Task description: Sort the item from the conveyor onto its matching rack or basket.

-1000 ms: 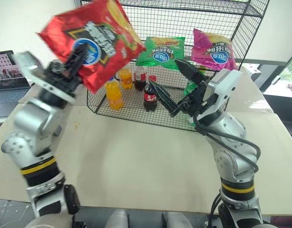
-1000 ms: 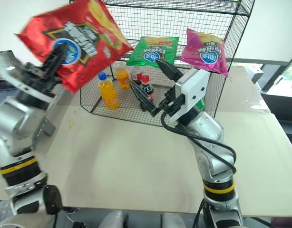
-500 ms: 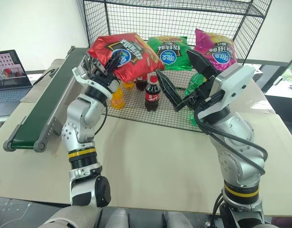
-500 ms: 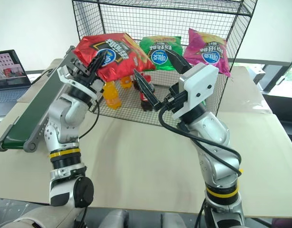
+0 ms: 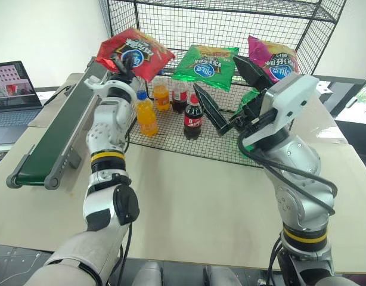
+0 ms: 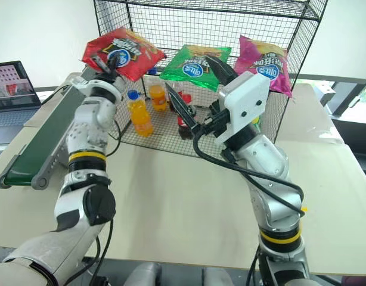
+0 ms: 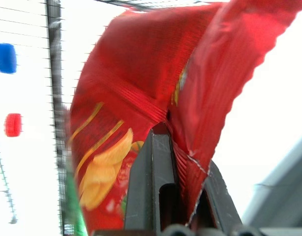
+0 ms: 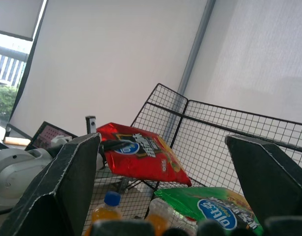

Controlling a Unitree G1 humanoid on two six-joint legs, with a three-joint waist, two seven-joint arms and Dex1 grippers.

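We saw the black wire rack [image 5: 302, 24] behind the green conveyor [image 5: 52, 140]. Our right gripper [image 5: 228, 89] hung spread and empty. Our left gripper [image 5: 127, 62] pinched the red chip bag [image 5: 134, 52] at the rack's upper shelf, beside the green bag [image 5: 207, 62]. Released short, it could snag the wire edge and drop onto the bottles [image 5: 169, 107].

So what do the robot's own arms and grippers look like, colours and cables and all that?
Both arms are silver-grey metal with black joints and a yellow band around each forearm. The left gripper and right gripper each have two black, tapering fingers. The right wrist carries a white boxy housing, and black cables loop along the right arm.
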